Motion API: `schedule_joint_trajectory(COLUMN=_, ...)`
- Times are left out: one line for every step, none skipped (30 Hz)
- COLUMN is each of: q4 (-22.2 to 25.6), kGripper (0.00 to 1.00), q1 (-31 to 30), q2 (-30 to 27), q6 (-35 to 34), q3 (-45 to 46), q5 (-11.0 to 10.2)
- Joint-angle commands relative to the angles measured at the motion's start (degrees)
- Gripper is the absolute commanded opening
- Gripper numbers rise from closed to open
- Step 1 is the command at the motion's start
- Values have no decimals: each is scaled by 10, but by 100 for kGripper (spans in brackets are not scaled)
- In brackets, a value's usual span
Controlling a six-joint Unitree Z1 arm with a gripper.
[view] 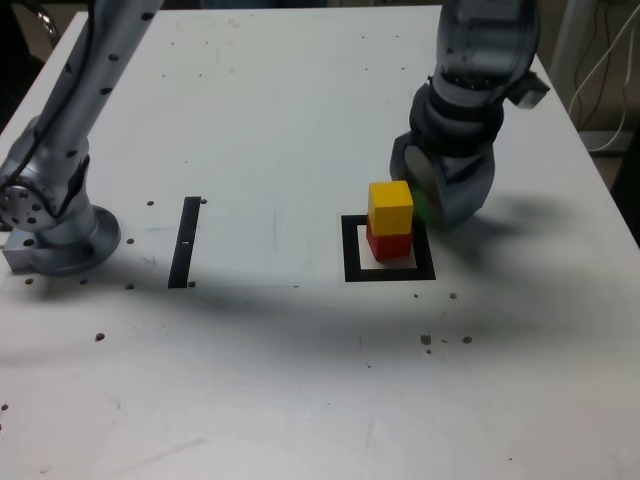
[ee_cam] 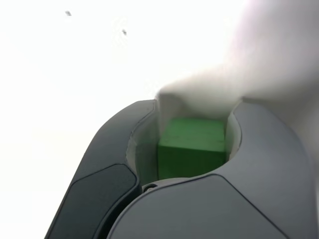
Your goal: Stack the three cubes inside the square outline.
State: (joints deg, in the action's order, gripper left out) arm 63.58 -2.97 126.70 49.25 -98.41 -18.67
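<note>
The yellow cube point(view: 390, 207) sits squarely on the red cube point(view: 388, 246), and the red one stands on the white centre of the square outline point(view: 351, 250). Just to the exterior view's right of this stack, my gripper point(view: 432, 200) is down close to the table, shut on the green cube point(view: 422, 206). Only a sliver of green shows there. In the wrist view the green cube point(ee_cam: 192, 147) fills the space between the two dark jaws of the gripper point(ee_cam: 195, 124). The frames do not show whether the cube rests on the table or hangs just above it.
A straight black strip point(view: 186, 240) lies on the white table point(view: 300, 380) at the exterior view's left. The arm's grey base point(view: 55, 225) stands at the left edge. Small dark specks dot the tabletop. Cables hang beyond the table's far right edge.
</note>
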Motion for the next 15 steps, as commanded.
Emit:
schedule_joint_trajectory(q4=14, kGripper=33, q1=0, q2=-11, q6=-1, q3=-23, q5=-2)
schedule_joint_trajectory(q4=26, kGripper=33, q1=0, q2=-13, q6=-1, q3=-39, q5=-3)
schedule_joint_trajectory(q4=40, kGripper=33, q1=0, q2=-13, q6=-1, q3=-57, q5=-3)
schedule_joint_trajectory(q4=56, kGripper=33, q1=0, q2=-13, q6=-2, q3=-75, q5=-4)
schedule_joint_trajectory(q4=73, kGripper=33, q1=0, q2=-13, q6=-5, q3=-94, q5=-4)
schedule_joint_trajectory(q4=96, kGripper=33, q1=0, q2=-12, q6=-11, q3=-119, q5=-4)
schedule_joint_trajectory(q4=113, kGripper=33, q1=0, q2=-11, q6=-16, q3=-137, q5=-4)
schedule_joint_trajectory(q4=130, kGripper=33, q1=0, q2=-11, q6=-22, q3=-154, q5=-4)
schedule_joint_trajectory(q4=145, kGripper=33, q1=0, q2=-11, q6=-29, q3=-171, q5=-4)
schedule_joint_trajectory(q4=160, kGripper=33, q1=0, q2=-12, q6=-36, q3=-187, q5=-4)
schedule_joint_trajectory(q4=176, kGripper=33, q1=0, q2=-14, q6=-41, q3=-203, q5=-4)
schedule_joint_trajectory(q4=191, kGripper=33, q1=0, q2=-17, q6=-46, q3=-218, q5=-3)
schedule_joint_trajectory(q4=207, kGripper=33, q1=0, q2=-20, q6=-49, q3=-232, q5=-3)
schedule_joint_trajectory(q4=222, kGripper=33, q1=0, q2=-24, q6=-52, q3=-244, q5=-1)
schedule_joint_trajectory(q4=236, kGripper=33, q1=0, q2=-28, q6=-55, q3=-254, q5=2)
